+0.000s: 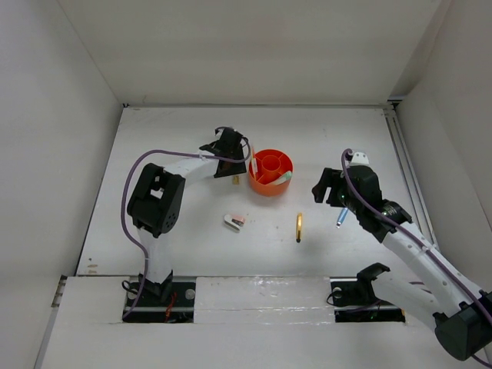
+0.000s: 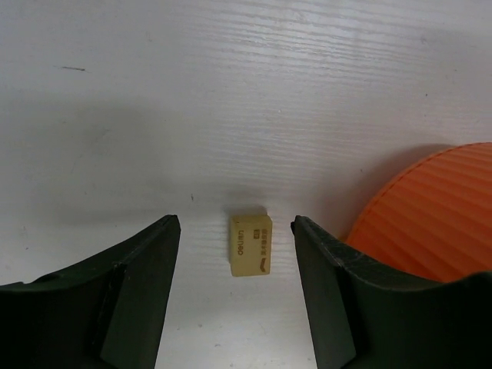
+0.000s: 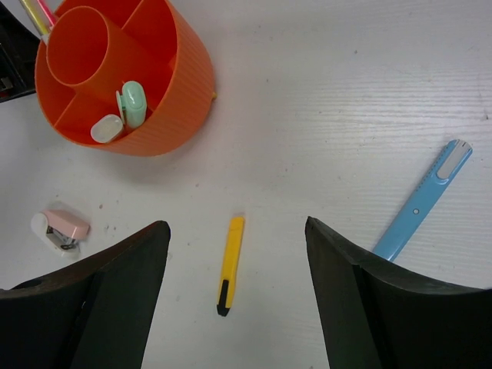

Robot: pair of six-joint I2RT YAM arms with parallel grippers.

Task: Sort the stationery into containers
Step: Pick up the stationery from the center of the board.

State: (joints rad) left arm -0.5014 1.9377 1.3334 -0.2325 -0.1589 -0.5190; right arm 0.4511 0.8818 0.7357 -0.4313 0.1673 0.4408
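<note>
Two arms reach over a white worktop [image 1: 169,131]; items are listed from left to right.

Left arm: it extends forward and inward, with the left gripper [image 1: 231,146] lowered just beside the left wall of the orange organiser [image 1: 265,187]. In the left wrist view its jaws are parted, one on each side of the tiny tan block [image 2: 250,244]. A strip of bare worktop shows between the block and each finger, so nothing is grasped. The block lies flat with its printed face up, near the organiser's ribbed wall but apart from it.

Nearer the arm bases, the pink-white stapler [image 1: 234,221] lies alone on the worktop, well apart from the block.

Centre: the organiser stands upright, a central cup ringed by divided compartments. A compartment on its near right side holds the green marker [image 3: 134,104] and the pale marker [image 3: 106,128], side by side. A compartment on the left gripper's side holds two thin sticks [image 3: 40,14], one pink and one yellow, of which only the ends show.

Right of centre: the yellow-gold pen [image 1: 299,227], black at one tip, lies on the worktop between the stapler and the blue pen [image 1: 340,217]. The blue pen lies slanted, partly hidden beneath the right arm in the top view.

Right arm: the right gripper [image 1: 327,188] hovers above the worktop, jaws wide apart and empty. In its wrist view the yellow-gold pen lies on the worktop below the gap between the fingers.
</note>
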